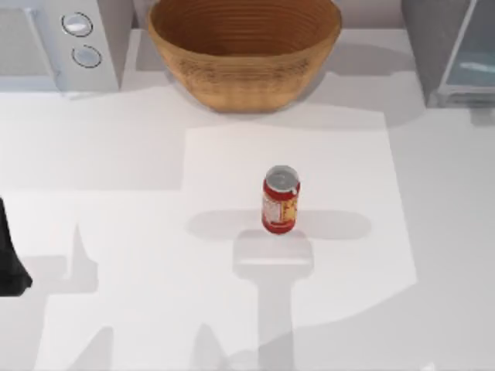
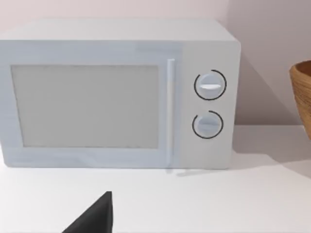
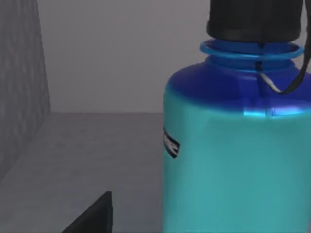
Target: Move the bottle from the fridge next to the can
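A woven wicker bowl (image 1: 244,48) stands at the far edge of the white tabletop (image 1: 124,232), near the middle; what can be seen of its inside is bare. To the left of it sits a white microwave (image 1: 54,42) with two round knobs (image 2: 210,85), its door closed in the left wrist view. At the far right corner stands the grey fridge (image 1: 452,50) with its pale glassy door panel.

The bottle (image 3: 238,160) stands upright inside the fridge on a grey floor (image 3: 87,150), its long axis vertical, black cap (image 3: 255,19) uppermost above the dark blue shoulder, with a thin cord hanging from the neck. A grey textured side wall (image 3: 22,82) rises to one side of it, and bare floor lies between wall and bottle.

The can (image 1: 280,200) stands upright near the middle of the tabletop, silver top up, label facing the near edge. Open tabletop surrounds it on every side, well apart from bowl, microwave and fridge.

The left arm (image 1: 11,255) rests at the left edge of the tabletop. A dark fingertip (image 2: 95,218) of the left pincer faces the microwave; whether it is released or clenched cannot be told. The right pincer is close beside the bottle, one fingertip (image 3: 95,218) visible; its state cannot be told either.
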Robot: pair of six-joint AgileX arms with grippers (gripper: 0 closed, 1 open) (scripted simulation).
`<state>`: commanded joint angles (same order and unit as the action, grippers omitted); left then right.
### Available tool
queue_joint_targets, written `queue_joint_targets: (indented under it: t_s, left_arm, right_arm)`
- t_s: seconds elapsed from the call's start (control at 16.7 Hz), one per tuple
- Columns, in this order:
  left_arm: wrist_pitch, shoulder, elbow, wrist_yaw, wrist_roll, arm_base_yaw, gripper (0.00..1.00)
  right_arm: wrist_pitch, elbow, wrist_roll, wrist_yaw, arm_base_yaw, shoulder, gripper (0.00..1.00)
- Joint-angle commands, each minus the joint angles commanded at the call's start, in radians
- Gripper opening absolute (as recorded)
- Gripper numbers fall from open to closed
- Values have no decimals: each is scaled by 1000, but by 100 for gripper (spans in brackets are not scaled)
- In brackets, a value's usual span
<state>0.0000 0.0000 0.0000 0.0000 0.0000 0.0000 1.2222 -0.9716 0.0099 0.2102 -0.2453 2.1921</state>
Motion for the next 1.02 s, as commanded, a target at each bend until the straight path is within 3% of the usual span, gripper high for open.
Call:
queue_joint_targets:
  t_s: [1.02]
  left_arm:
    - [0, 0, 0, 0, 0, 0, 100]
  right_arm:
    - [-152, -292, -1, -30, 29, 140, 100]
